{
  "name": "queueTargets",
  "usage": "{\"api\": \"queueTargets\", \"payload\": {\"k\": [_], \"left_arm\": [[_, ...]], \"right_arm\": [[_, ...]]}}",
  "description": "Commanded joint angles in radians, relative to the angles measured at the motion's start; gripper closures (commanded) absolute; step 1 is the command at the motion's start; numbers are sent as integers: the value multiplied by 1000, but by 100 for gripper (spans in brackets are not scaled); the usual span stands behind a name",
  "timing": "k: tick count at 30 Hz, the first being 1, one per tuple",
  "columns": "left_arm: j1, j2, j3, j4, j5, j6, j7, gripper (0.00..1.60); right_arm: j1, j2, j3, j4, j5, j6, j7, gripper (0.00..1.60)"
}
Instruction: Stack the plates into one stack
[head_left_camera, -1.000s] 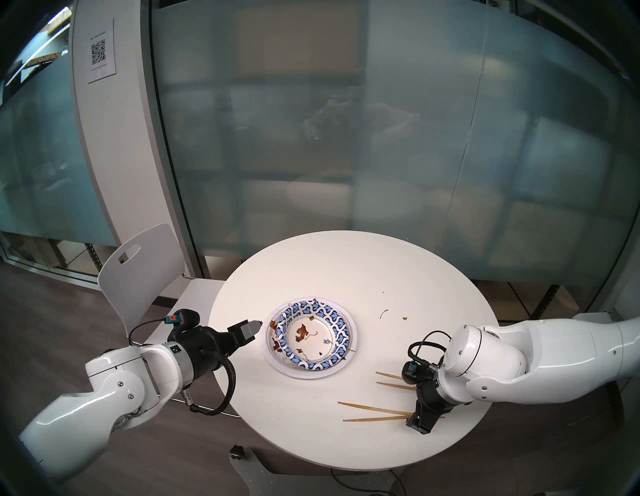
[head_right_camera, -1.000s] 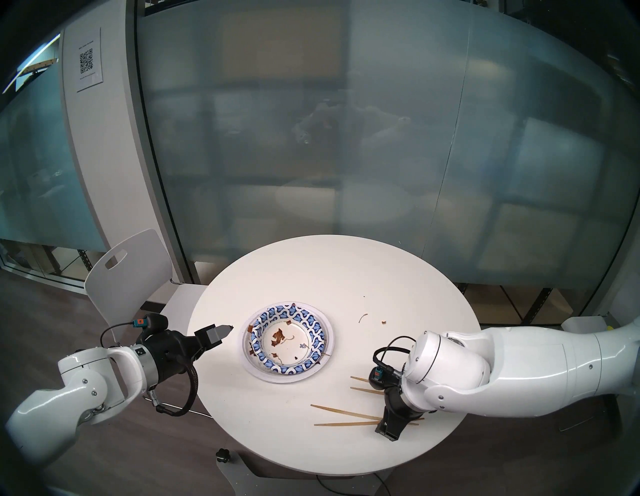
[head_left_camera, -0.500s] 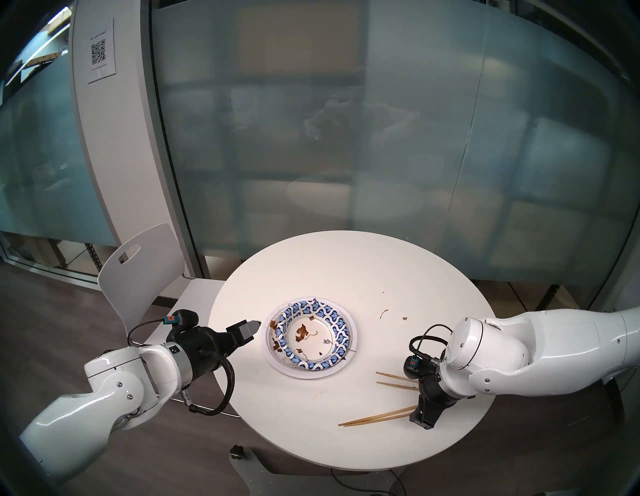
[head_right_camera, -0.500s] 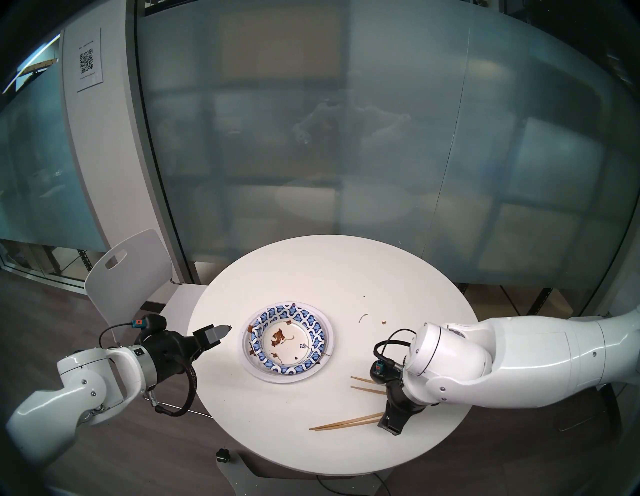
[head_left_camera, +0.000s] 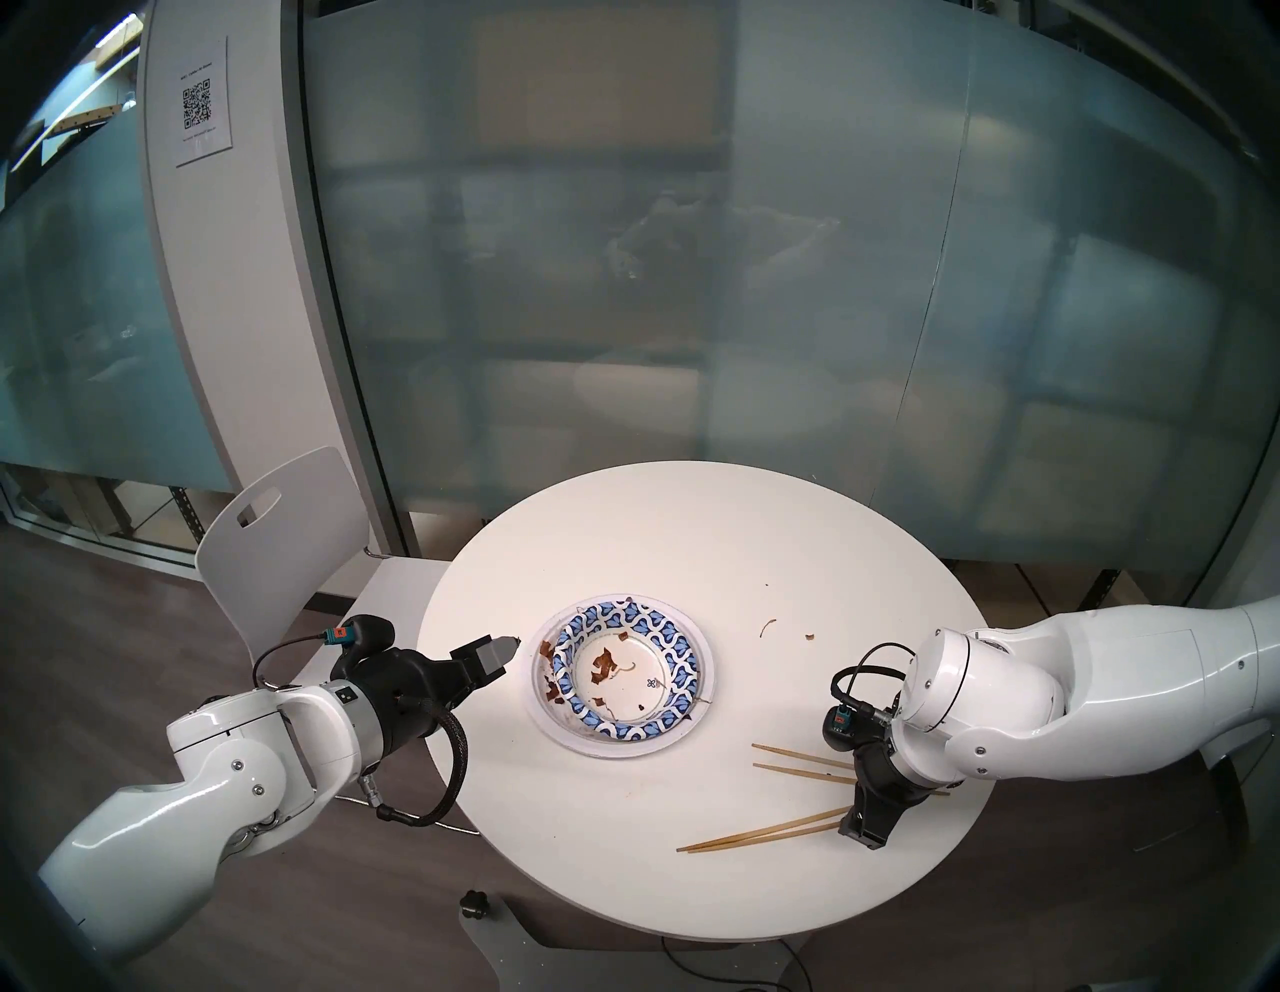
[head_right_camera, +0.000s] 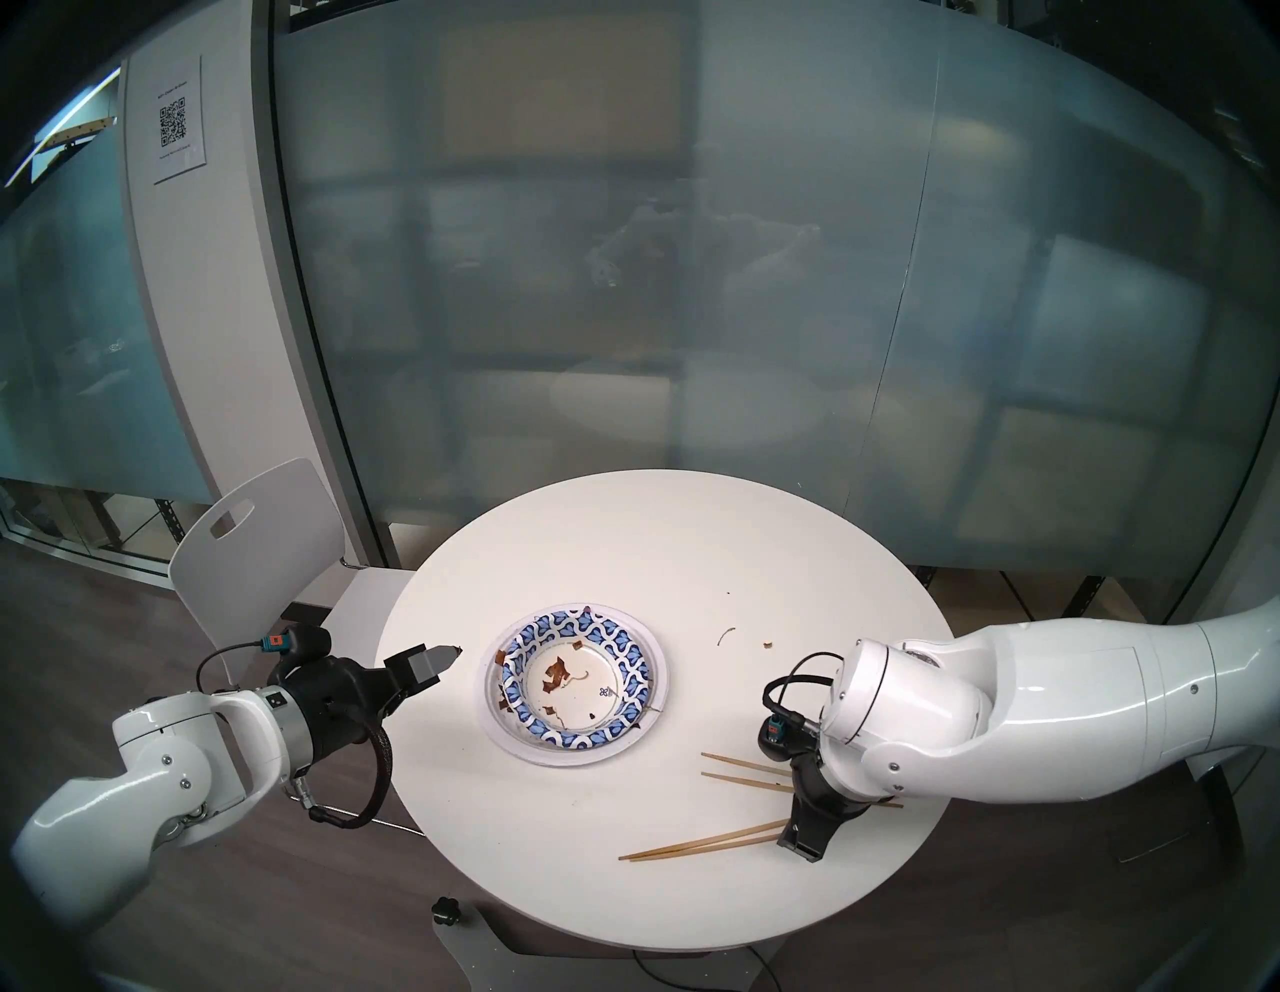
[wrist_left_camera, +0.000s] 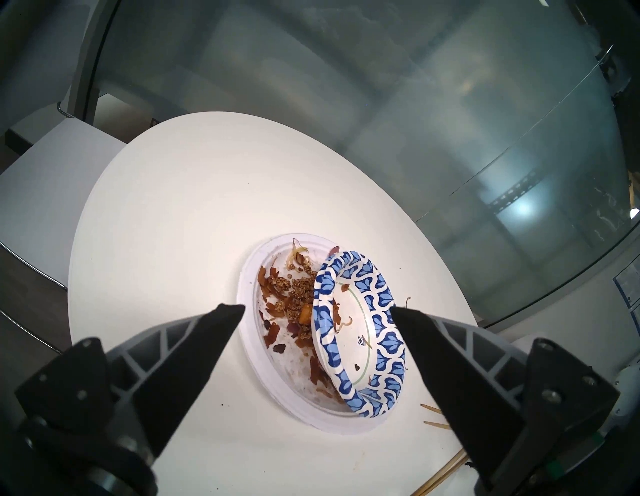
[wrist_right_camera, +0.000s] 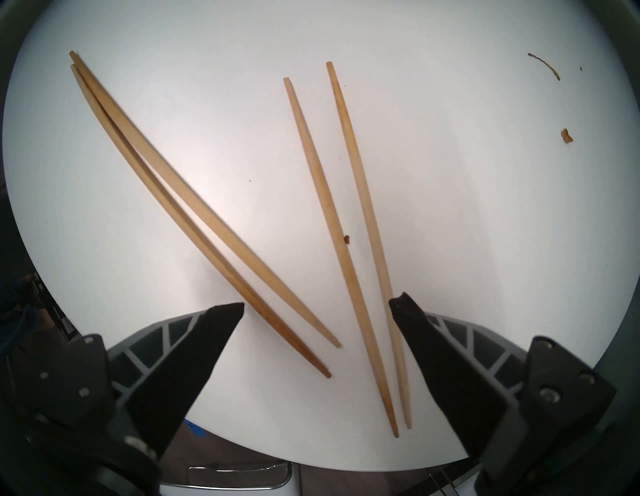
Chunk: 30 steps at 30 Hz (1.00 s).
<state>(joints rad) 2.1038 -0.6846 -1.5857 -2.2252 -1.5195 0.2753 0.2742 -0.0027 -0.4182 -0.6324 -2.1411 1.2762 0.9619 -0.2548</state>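
The stack sits mid-table: a blue-patterned plate (head_left_camera: 644, 665) (head_right_camera: 589, 686) lies tilted inside a wider white plate (head_left_camera: 609, 751) (head_right_camera: 554, 758) that holds brown food scraps. In the left wrist view the patterned plate (wrist_left_camera: 356, 329) sits tilted over the right half of the white plate (wrist_left_camera: 247, 304). My left gripper (head_left_camera: 502, 648) (head_right_camera: 447, 654) (wrist_left_camera: 317, 307) is open just left of the stack, holding nothing. My right gripper (head_left_camera: 862, 828) (head_right_camera: 803, 842) (wrist_right_camera: 317, 304) is open and empty, low over the thick ends of wooden chopsticks at the table's right front.
Two pairs of chopsticks lie on the round white table (head_left_camera: 692, 526): one pair (head_left_camera: 762, 831) (wrist_right_camera: 194, 204) close together, the other (head_left_camera: 796, 762) (wrist_right_camera: 346, 225) slightly apart. Food crumbs (head_left_camera: 765, 627) lie right of the stack. A white chair (head_left_camera: 277, 533) stands at the left.
The nearer pair of chopsticks, first spread in a V, now lies together and slanted. My right gripper has drawn back to the right. The left gripper has barely moved.
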Motion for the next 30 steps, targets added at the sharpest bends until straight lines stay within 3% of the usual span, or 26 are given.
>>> {"api": "queueTargets", "payload": {"k": [1, 17, 30], "left_arm": [[7, 5, -18, -9, -4, 0, -12, 0], [16, 21, -43, -2, -21, 8, -24, 0], [8, 27, -45, 7, -39, 9, -19, 0]], "right_arm": [[83, -19, -33, 9, 34, -2, 4, 0], [90, 4, -46, 75, -9, -2, 129, 0], [87, -10, -51, 126, -74, -59, 258, 0]]}}
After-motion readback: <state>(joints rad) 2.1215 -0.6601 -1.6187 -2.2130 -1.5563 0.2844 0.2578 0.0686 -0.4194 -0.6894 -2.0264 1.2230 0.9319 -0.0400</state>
